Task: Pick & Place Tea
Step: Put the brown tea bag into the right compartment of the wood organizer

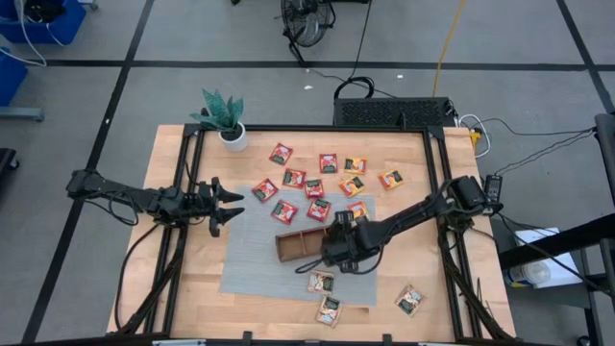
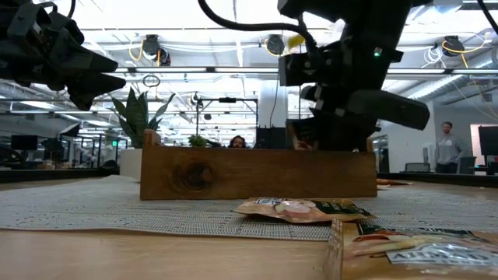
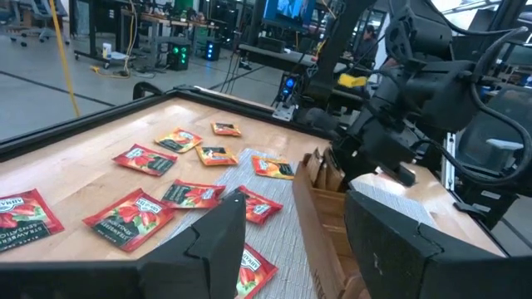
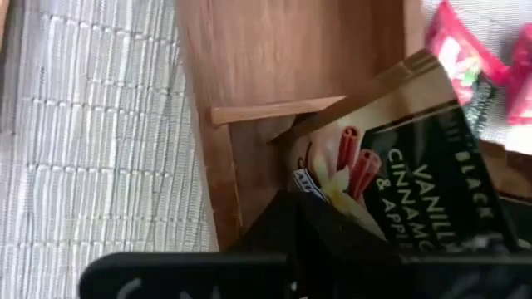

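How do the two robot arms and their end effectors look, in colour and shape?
Both arms are dark, nearly black, with jointed segments and black cables running along them. The left end effector has two pointed, wedge-shaped fingers. The right end effector is a bulky black block.

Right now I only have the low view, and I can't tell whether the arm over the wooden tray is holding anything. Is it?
Observer: Yes. The right wrist view shows the right gripper shut on a dark sachet marked vanilla, cinnamon and apple, above the tray.
Operator: Is anything in the compartment under it?
Observer: Yes, other sachets are standing in that compartment.
Operator: And the other arm?
Observer: From above, the left gripper is open and empty at the left edge of the mat, apart from the tray.
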